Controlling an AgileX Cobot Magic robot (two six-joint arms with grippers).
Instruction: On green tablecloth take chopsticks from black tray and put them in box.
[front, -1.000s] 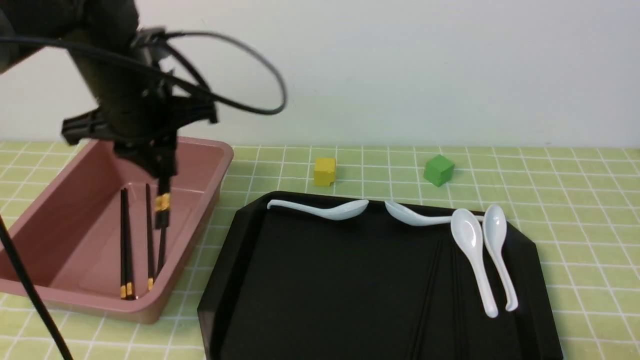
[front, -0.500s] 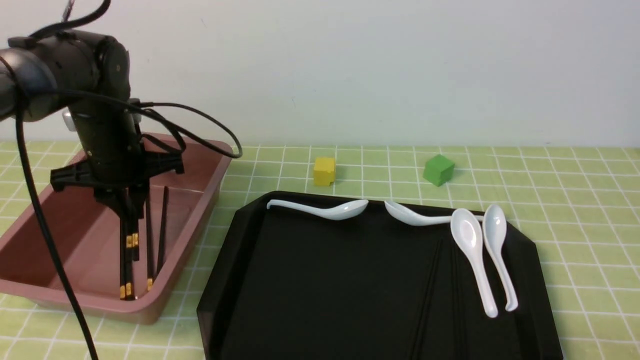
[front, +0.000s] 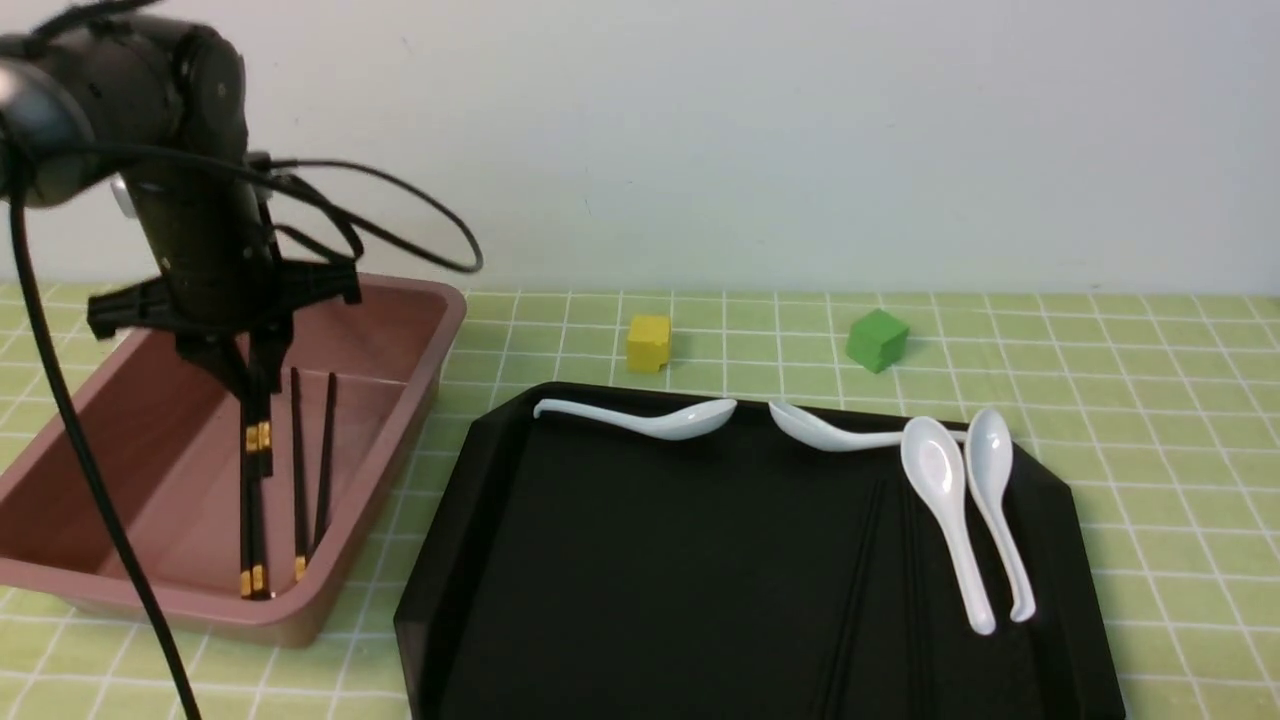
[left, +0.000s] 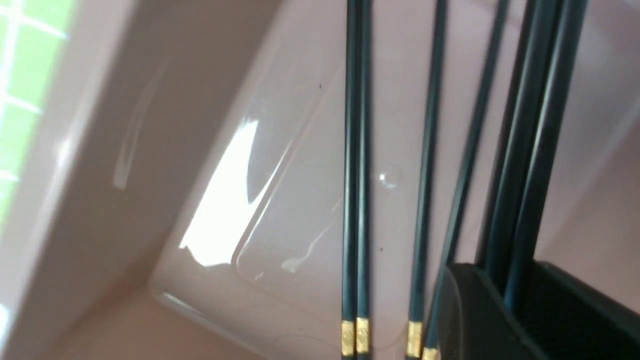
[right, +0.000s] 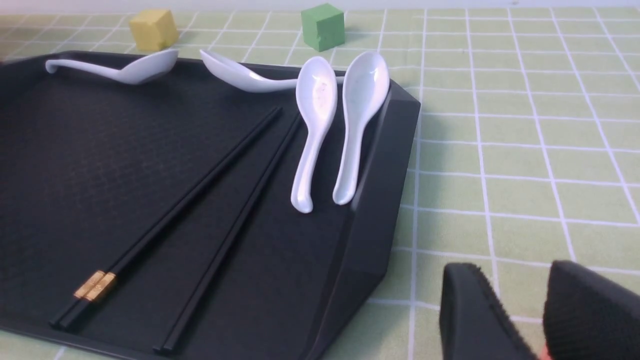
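Left tool (front: 255, 400), chopsticks (front: 258, 450) slightly higher

Chopsticks (front: 298, 470), perhaps six, in pink box (front: 395, 330)

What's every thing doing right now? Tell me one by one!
Left hand, shut on two held chopsticks, over the box.
Right hand, open, empty.
Box, holding four loose chopsticks lying on its floor.
Tray chopsticks, lying on the black tray, not taken yet.
Spoons, four, lying on the tray.
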